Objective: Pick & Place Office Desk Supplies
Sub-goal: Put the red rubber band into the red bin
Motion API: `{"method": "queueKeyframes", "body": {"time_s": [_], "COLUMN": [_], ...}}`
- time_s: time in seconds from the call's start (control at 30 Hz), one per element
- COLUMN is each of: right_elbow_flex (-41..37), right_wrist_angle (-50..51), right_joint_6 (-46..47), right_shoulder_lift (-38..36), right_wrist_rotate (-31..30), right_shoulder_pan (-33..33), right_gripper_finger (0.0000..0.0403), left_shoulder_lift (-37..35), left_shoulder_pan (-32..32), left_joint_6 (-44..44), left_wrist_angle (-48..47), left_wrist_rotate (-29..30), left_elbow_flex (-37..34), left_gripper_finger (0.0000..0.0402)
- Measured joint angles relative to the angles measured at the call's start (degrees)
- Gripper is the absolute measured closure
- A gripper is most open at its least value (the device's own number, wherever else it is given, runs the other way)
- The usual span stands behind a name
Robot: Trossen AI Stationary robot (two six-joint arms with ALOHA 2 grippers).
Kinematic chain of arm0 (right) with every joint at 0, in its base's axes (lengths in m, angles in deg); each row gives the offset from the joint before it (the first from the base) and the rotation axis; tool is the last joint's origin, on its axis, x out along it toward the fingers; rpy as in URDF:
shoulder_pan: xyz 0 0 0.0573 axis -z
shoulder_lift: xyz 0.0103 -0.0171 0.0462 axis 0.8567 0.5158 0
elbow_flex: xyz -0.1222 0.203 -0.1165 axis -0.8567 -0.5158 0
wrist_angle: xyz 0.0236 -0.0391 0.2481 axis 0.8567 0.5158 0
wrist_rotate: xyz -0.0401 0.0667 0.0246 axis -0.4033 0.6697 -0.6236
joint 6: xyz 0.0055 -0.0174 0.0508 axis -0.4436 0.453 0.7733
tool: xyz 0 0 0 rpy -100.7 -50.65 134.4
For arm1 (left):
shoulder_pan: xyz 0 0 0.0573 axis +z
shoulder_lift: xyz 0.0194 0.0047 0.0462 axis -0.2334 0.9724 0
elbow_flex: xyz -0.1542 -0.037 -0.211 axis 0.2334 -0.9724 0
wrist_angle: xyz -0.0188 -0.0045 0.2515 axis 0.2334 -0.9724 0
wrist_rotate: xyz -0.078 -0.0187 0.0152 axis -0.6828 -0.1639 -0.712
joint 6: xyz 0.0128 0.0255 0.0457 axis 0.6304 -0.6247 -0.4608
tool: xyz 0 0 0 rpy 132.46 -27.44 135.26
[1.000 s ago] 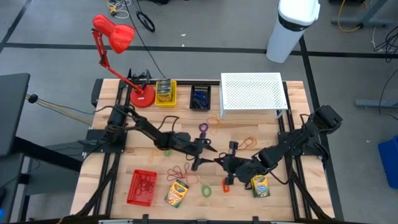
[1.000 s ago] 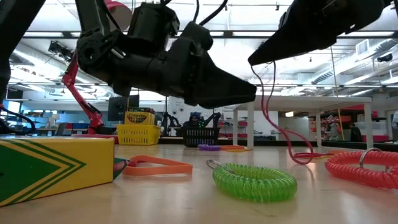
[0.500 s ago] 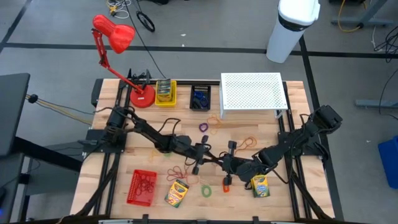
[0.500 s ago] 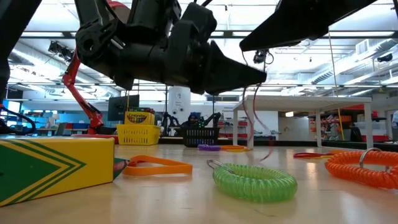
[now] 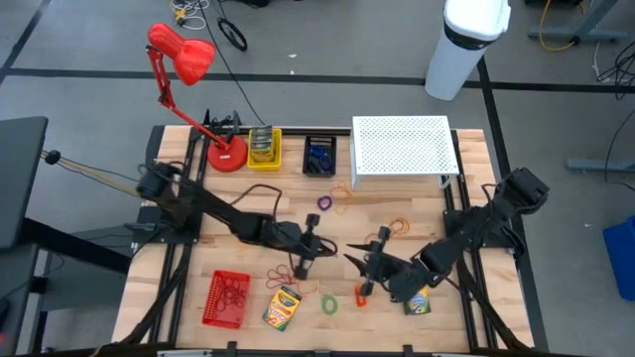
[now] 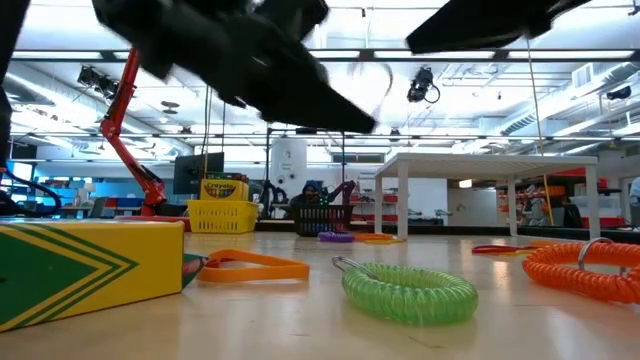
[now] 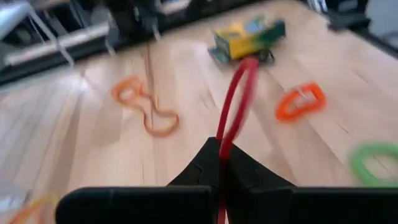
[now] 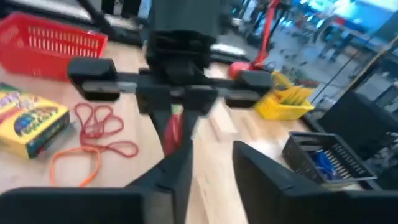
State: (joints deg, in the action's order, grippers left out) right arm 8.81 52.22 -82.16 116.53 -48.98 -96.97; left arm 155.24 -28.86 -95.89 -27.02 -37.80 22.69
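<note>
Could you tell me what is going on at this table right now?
The left gripper is shut on a red rubber band, held above the middle of the wooden table. The right gripper faces it with open fingers. Crayon boxes, more bands and coiled loops lie scattered, with a red basket nearby.

Two dark, slim, multi-jointed arms; black cables loop along links; each gripper a wide black crossbar with tapered fingers.
</note>
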Motion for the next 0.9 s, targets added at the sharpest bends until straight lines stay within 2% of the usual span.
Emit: {"method": "queueKeyframes", "body": {"time_s": [0.13, 0.23, 0.33, 0.43, 0.53, 0.63, 0.73, 0.9], "right_elbow_flex": [0.0, -0.8, -2.0, -3.4, -4.4, -5.0, -5.0, -5.0], "right_wrist_angle": [0.3, 0.3, 0.3, 0.4, 0.2, 0.1, -0.1, 0.0], "right_joint_6": [-0.2, 2.1, 4.4, 6.2, 7.0, 7.7, 7.8, 7.6], "right_shoulder_lift": [-0.1, -0.1, -0.1, -0.1, -0.1, -0.1, -0.1, -0.1], "right_wrist_rotate": [-2.2, -2.1, -2.0, -1.4, -0.9, 0.3, 1.8, 3.0], "right_shoulder_pan": [-3.5, -4.7, -4.7, -3.9, -2.7, -1.1, 0.2, 1.5], "right_gripper_finger": [0.0245, 0.0256, 0.0293, 0.0347, 0.0393, 0.0382, 0.0372, 0.0394], "left_shoulder_lift": [-8.5, -14.8, -20.6, -25.7, -30.1, -33.4, -34.8, -34.3], "left_shoulder_pan": [-2.1, -4.3, -7.0, -10.8, -15.5, -21.2, -27.0, -34.3], "left_joint_6": [2.5, 6.5, 12.9, 20.1, 30.0, 41.8, 50.6, 62.5], "left_wrist_angle": [-14.8, -24.7, -33.8, -42.1, -50.7, -56.3, -57.4, -62.8], "left_wrist_rotate": [2.2, 2.4, 2.3, 2.4, 1.8, 1.6, 1.8, 3.5], "left_elbow_flex": [0.0, 0.0, 0.0, 0.0, 0.0, 0.0, 0.0, 0.1], "left_gripper_finger": [0.0398, 0.0398, 0.0398, 0.0398, 0.0398, 0.0398, 0.0397, 0.0397]}}
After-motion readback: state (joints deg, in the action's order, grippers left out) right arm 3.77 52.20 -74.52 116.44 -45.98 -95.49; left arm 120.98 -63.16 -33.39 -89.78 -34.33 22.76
